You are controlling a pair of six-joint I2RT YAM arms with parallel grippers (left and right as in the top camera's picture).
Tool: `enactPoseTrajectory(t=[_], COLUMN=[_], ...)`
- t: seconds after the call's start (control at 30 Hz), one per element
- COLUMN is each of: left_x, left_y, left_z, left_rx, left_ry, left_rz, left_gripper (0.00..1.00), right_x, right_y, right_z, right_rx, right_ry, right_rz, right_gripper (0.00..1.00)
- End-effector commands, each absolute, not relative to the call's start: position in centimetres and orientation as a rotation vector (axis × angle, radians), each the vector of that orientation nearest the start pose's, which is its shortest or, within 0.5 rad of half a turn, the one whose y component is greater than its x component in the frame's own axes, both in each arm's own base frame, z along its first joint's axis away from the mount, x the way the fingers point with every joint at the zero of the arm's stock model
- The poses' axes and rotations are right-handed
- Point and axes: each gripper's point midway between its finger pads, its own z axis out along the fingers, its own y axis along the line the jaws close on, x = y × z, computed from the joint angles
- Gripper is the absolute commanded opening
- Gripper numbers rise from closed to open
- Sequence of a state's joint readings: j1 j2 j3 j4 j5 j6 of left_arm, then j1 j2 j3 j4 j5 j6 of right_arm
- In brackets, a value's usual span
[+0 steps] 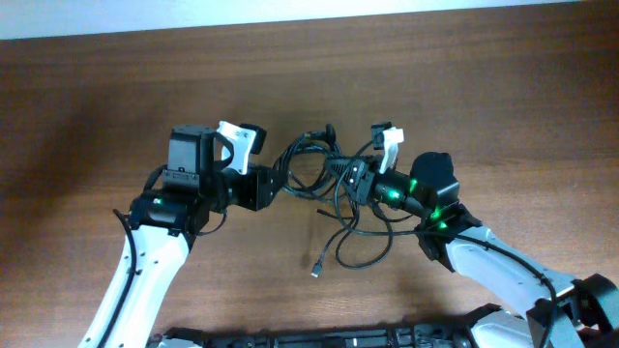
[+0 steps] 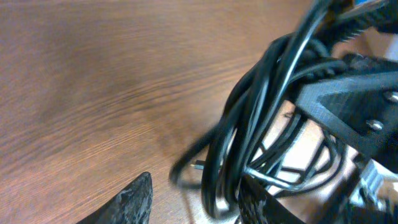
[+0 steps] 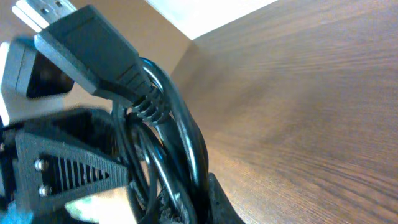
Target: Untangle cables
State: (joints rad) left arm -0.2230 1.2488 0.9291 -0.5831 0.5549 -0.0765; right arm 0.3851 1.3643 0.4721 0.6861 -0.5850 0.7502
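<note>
blocked: cables (image 1: 338,198) mid-table | open: table (image 1: 435,68) all around them

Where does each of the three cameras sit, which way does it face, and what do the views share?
Overhead: above the table, facing down at a slant; both arms show, left gripper and right gripper.
Left wrist: low, facing along the tabletop at the cables; own fingertips show.
Right wrist: low, facing the looped cables; own finger shows.
Shared: all see the cables.

The overhead camera looked down at a slant on the cables (image 1: 334,164) from well above. Both wrist cameras faced that same tangle from opposite sides, very close.
</note>
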Motion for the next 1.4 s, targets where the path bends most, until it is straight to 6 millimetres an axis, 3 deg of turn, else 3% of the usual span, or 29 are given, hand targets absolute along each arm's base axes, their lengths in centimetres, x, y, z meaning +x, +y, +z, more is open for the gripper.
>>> enactPoseTrajectory(t=[0.0,0.13,0.2,0.27,0.3,0.37,0.43,0.5,0.53,0.57,0.6,0.63,0.7,0.73,0.8,0.87,1.0,1.03,1.07,1.1,1.13,1.17,1.2,1.27,1.3,1.33,1.37], left_x=[31.5,31.0,31.5,32.7,33.3,33.7,34.3,34.6,34.7,34.7,34.9,35.4,36.9,37.3,36.9,35.8,36.1,36.3,36.3,36.3,36.1,36.0,36.1,36.6,36.6,36.3,35.9], left_y=[-14.3,-15.9,-18.2,-18.7,-17.9,-17.8,-18.7,-22.1,-23.3,-23.5,-22.8,-22.0,-18.3,-16.3,-15.5,-16.9,-17.6,-17.6,-17.6,-17.6,-17.6,-17.5,-17.2,-14.5,-11.9,-10.2,-9.6], left_z=[17.5,18.2,19.7,20.4,20.1,19.4,17.3,16.5,16.0,15.0,14.6,14.8,17.1,18.0,17.6,17.5,18.4,18.6,19.0,19.5,20.0,20.5,20.8,19.1,17.8,17.0,16.5], left_rx=[0.073,0.117,0.124,0.095,0.014,-0.038,-0.058,0.033,0.066,0.116,0.107,0.079,-0.027,-0.081,-0.055,0.116,0.163,0.164,0.166,0.168,0.17,0.172,0.162,0.06,-0.023,-0.068,-0.08], left_ry=[2.451,2.433,2.362,2.304,2.306,2.32,2.371,2.36,2.355,2.369,2.377,2.369,2.302,2.281,2.306,2.32,2.272,2.262,2.245,2.233,2.218,2.206,2.195,2.253,2.3,2.327,2.354], left_rz=[-0.756,-0.851,-0.906,-0.816,-0.735,-0.706,-0.712,-0.809,-0.816,-0.774,-0.732,-0.707,-0.678,-0.656,-0.622,-0.681,-0.713,-0.714,-0.716,-0.718,-0.719,-0.72,-0.702,-0.516,-0.34,-0.228,-0.187], left_gripper=[0.58,0.62,0.6,0.65,0.58,0.56,0.64,0.75,0.69,0.24,0.0,0.0,0.0,0.0,0.0,0.0,0.0,0.0,0.0,0.0,0.0,0.0,0.0,0.12,0.14,0.27,0.46], right_x=[33.9,33.8,33.8,33.8,33.7,33.4,33.1,33.0,33.0,33.0,33.0,32.9,32.5,32.6,32.9,33.1,30.9,30.2,28.8,28.7,28.7,28.5,27.8,24.6,23.7,23.7,24.7], right_y=[21.2,21.3,21.4,21.4,21.5,21.7,22.0,22.1,22.1,22.1,22.1,22.0,21.8,21.9,22.0,22.1,24.9,25.6,26.3,25.8,25.6,25.8,26.4,28.4,28.4,27.7,26.7], right_z=[17.8,17.8,17.8,17.8,17.8,17.9,18.1,18.1,18.1,18.1,17.9,17.3,15.6,15.8,17.2,18.5,17.9,17.3,15.0,13.4,13.0,13.0,13.7,16.8,18.4,20.5,21.9], right_rx=[0.239,0.233,0.232,0.229,0.223,0.206,0.182,0.177,0.176,0.177,0.182,0.195,0.234,0.189,0.039,0.004,-0.086,-0.155,-0.294,-0.28,-0.271,-0.279,-0.331,-0.53,-0.566,-0.581,-0.536], right_ry=[1.931,1.933,1.933,1.935,1.937,1.942,1.943,1.944,1.944,1.945,1.953,1.979,2.058,2.043,1.954,1.893,1.934,1.951,2.02,2.089,2.107,2.107,2.084,1.972,1.92,1.843,1.796], right_rz=[1.331,1.336,1.336,1.34,1.346,1.363,1.386,1.391,1.391,1.391,1.388,1.381,1.362,1.342,1.279,1.282,1.325,1.3,1.209,1.155,1.145,1.156,1.221,1.483,1.589,1.67,1.683], right_gripper=[0.04,0.04,0.04,0.04,0.04,0.04,0.04,0.04,0.04,0.05,0.14,0.24,0.52,0.66,0.67,0.67,0.57,0.54,0.47,0.47,0.46,0.36,0.08,0.04,0.04,0.04,0.04])
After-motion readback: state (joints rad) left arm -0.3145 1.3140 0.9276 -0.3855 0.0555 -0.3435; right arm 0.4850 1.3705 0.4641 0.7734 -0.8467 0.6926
